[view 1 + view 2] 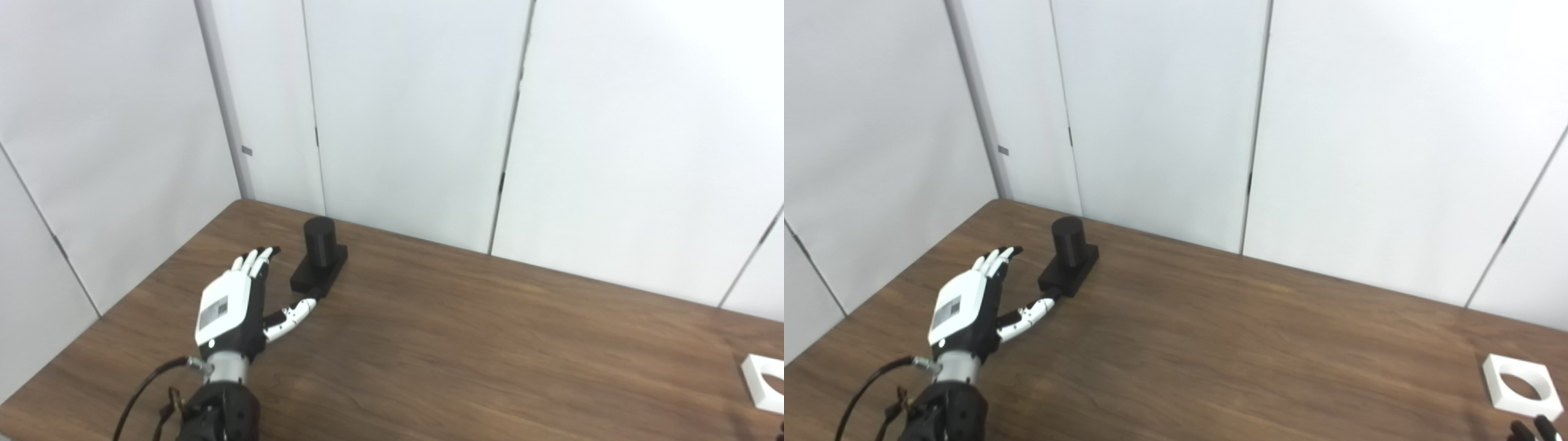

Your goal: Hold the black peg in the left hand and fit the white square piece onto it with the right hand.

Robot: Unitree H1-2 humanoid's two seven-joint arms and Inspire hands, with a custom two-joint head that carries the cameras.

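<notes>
A brown wood-grain desk (465, 343) is seen from above, set against white wall panels (404, 110). The black peg (319, 241), an upright cylinder on a flat rectangular black base, is placed near the far left corner of the desk. The left robot hand (236, 303) is held just beside the peg, on its near left side, with the fingers (254, 260) stretched out and apart and nothing enclosed by them. The thumb (293, 317) is extended toward the near end of the peg's base; its tip appears to touch or nearly touch that base, though contact cannot be confirmed from these views. A black cable (138, 392) is looped beside the left forearm at the bottom edge.

The white square piece (1521, 386), with a round hole through its middle, is laid flat on the desk at the far right, well apart from the peg. Of the right robot hand (1532, 429), only dark fingertips are shown at the bottom right corner of the right eye view, just below the white piece; whether it is spread or curled cannot be told.
</notes>
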